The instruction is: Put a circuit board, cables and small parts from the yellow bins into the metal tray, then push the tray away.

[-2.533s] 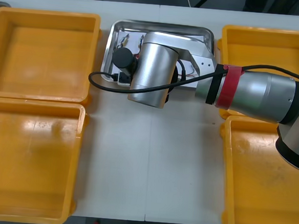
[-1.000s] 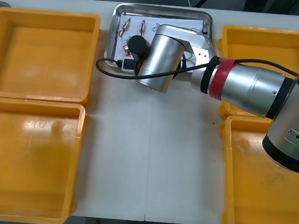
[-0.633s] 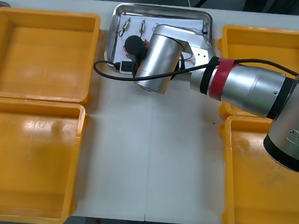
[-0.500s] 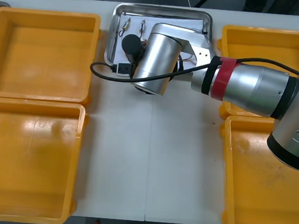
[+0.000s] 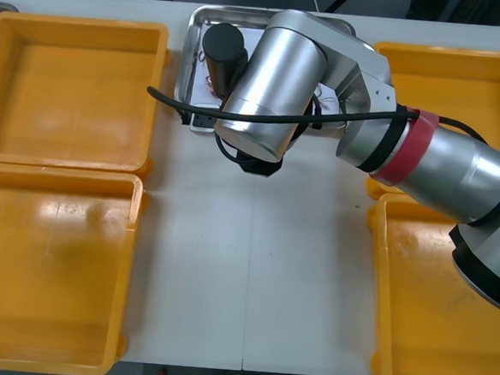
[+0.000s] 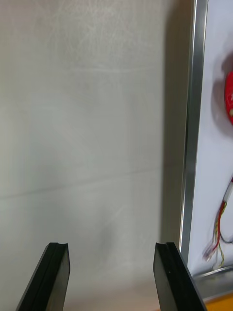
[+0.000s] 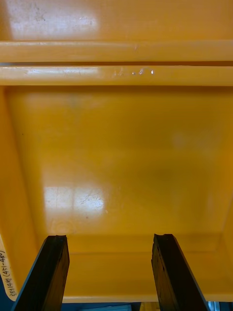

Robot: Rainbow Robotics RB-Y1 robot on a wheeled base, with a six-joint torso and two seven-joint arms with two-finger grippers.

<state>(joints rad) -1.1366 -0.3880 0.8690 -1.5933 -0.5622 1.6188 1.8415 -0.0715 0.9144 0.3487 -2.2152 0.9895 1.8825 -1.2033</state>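
So, the metal tray (image 6: pixel 193 121) is right next to one finger of the right gripper (image 6: pixel 111 252), with its rim running alongside that finger. I can't tell if they touch. The tray is white inside, and just past the rim are a red circuit board (image 6: pixel 229 97) and a red and yellow cable (image 6: pixel 221 228). The gripper's fingers are spread wide over bare table (image 6: pixel 97 121) with nothing between them. The left gripper (image 7: pixel 109 243) is spread wide too, hanging over a yellow bin (image 7: pixel 121 146).

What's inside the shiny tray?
Inside the metal tray, on white, lie a red circuit board and a red and yellow cable. The right arm covers much else. The right gripper, open, hangs over the table beside it; the left gripper, open, over a yellow bin.
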